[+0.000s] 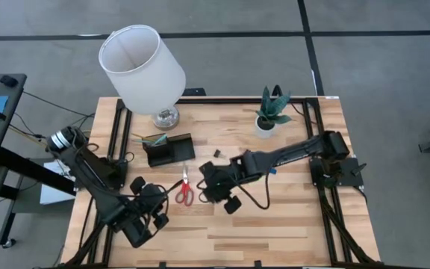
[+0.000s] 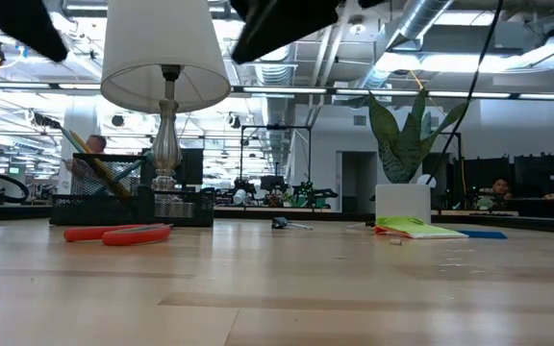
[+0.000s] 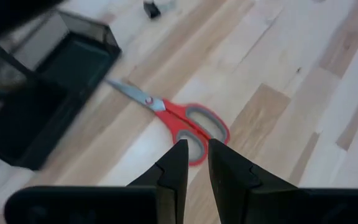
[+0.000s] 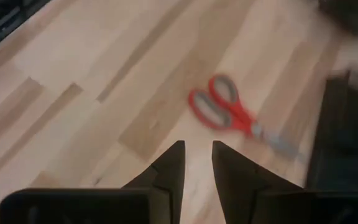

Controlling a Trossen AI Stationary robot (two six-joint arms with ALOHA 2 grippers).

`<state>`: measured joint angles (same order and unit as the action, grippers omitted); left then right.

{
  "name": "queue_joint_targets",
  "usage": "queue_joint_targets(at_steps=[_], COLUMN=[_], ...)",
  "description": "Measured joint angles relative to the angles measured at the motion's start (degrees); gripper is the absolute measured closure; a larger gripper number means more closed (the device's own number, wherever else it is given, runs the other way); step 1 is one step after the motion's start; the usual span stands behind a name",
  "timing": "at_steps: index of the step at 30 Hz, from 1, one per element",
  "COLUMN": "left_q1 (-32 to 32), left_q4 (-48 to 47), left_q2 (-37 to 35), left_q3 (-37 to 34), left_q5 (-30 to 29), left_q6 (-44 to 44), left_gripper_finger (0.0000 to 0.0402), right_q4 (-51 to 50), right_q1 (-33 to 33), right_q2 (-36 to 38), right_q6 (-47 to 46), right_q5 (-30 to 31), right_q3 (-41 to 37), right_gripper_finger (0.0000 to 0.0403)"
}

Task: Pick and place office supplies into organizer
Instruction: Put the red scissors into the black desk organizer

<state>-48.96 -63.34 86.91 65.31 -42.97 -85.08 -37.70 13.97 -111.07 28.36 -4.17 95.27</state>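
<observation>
Red scissors (image 3: 179, 119) beside black organizer (image 3: 48, 81) — tool (image 3: 194, 155) above, narrowly parted.

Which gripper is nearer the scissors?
Too close to call. The scissors lie between them: left gripper on their left, right gripper on their right, both near and holding nothing.
</observation>
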Motion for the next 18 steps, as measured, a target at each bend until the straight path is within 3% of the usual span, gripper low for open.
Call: queue_joint_targets(at_steps=[7,11,15,18], left_q1=[-1.03,-1.15,-1.16,-1.65], left_q4=[-4.83,-6.30,-6.33,-6.56], left_q2=[-1.83,-1.85,-1.88,-1.88], left_q3=[0.97,0.97,0.97,0.97], left_q5=[-1.75,-2.61,-2.66,-2.36], left_q6=[0.22,0.17,0.03,-0.27], left_gripper_finger=[0.0347,0.0347,0.0347,0.0347], right_q4=[9.98,12.79,16.43,16.15], right_q1=[1.34,1.32,1.27,1.29], right_q2=[-0.18,-4.28,-10.34,-14.57], right_q6=[3.18,8.44,11.76,17.05], right_q5=[-0.26,-0.17,0.78,5.75], right_q3=[-3.94,-4.22,-0.83,3.27], right_gripper_finger=[0.0329,0.0321,0.0299,0.0280])
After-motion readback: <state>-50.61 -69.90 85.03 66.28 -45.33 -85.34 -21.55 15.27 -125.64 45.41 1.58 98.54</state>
